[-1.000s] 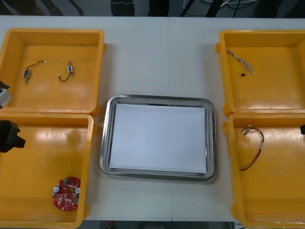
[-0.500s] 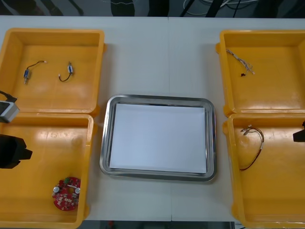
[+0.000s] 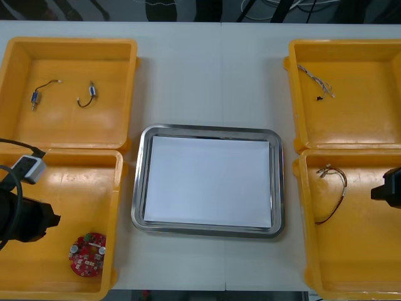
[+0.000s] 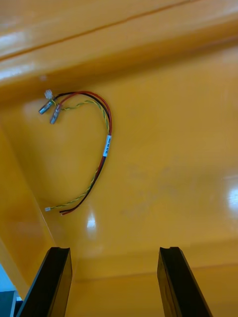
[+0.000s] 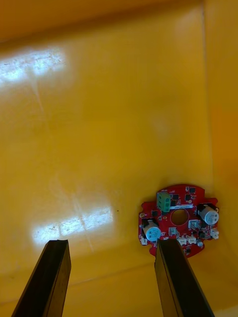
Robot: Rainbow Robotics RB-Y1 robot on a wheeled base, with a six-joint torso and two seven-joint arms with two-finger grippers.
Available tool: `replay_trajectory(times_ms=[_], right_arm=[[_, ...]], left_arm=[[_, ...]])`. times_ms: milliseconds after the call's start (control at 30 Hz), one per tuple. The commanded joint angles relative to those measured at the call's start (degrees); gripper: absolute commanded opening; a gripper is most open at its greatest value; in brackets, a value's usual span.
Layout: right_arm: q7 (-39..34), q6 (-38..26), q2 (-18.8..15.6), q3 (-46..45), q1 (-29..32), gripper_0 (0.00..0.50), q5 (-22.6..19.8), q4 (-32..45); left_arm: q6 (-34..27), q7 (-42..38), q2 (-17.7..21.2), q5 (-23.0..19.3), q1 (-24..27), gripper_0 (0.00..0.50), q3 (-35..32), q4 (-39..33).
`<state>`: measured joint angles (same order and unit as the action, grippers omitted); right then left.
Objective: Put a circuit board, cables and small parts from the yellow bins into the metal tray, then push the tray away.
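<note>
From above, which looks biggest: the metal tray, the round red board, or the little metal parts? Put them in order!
1. Metal tray: by far the largest.
2. Round red circuit board: much smaller than the tray.
3. Small metal parts: the smallest. The two of them look about alike, so I will not rank one over the other.

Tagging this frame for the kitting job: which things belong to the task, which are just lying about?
Job: red circuit board, red and yellow cable, thin pale cable, small metal parts, metal tray, yellow bins; left gripper open beside the board, right gripper open near the red and yellow cable.
Lying about: dark clutter beyond the table's far edge.
</note>
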<state>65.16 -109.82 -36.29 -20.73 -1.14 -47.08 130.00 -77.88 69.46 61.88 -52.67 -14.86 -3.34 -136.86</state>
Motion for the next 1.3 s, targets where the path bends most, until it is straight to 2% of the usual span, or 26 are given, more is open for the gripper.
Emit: replay_trajectory(times_ms=[33, 367, 567, 700, 967, 1300], right_arm=[[-6.27, 1.01, 1.40, 3.24, 2.46, 0.500, 1.73, 1.93], [-8.47, 2.07, 3.95, 5.26, 2.55, 0.500, 5.24, 1.84], [-9.35, 4.09, 4.74, 10.53, 2.63, 0.500, 14.03, 1.66], [-10.23, 4.70, 5.62, 13.26, 2.55, 0.500, 18.34, 1.49], [-12.60, 6.37, 7.64, 13.43, 2.55, 0.500, 18.34, -0.01], [-12.87, 11.30, 8.43, 13.87, 2.55, 0.500, 18.60, -3.61]], left_arm=[[2.21, 0.50, 2.81, 2.40, -1.75, 0.500, 4.30, -1.83], [3.53, -1.43, 2.81, 9.96, -1.66, 0.500, 11.60, -1.74], [5.20, -2.49, 2.72, 10.84, -1.05, 0.500, 13.97, -0.86], [6.60, -3.02, 2.72, 12.68, -0.70, 0.500, 15.82, -0.07], [10.73, -3.37, 2.63, 15.06, -0.17, 0.500, 18.89, 2.57], [12.32, -3.46, 2.37, 15.49, 0.09, 0.500, 20.39, 4.76]])
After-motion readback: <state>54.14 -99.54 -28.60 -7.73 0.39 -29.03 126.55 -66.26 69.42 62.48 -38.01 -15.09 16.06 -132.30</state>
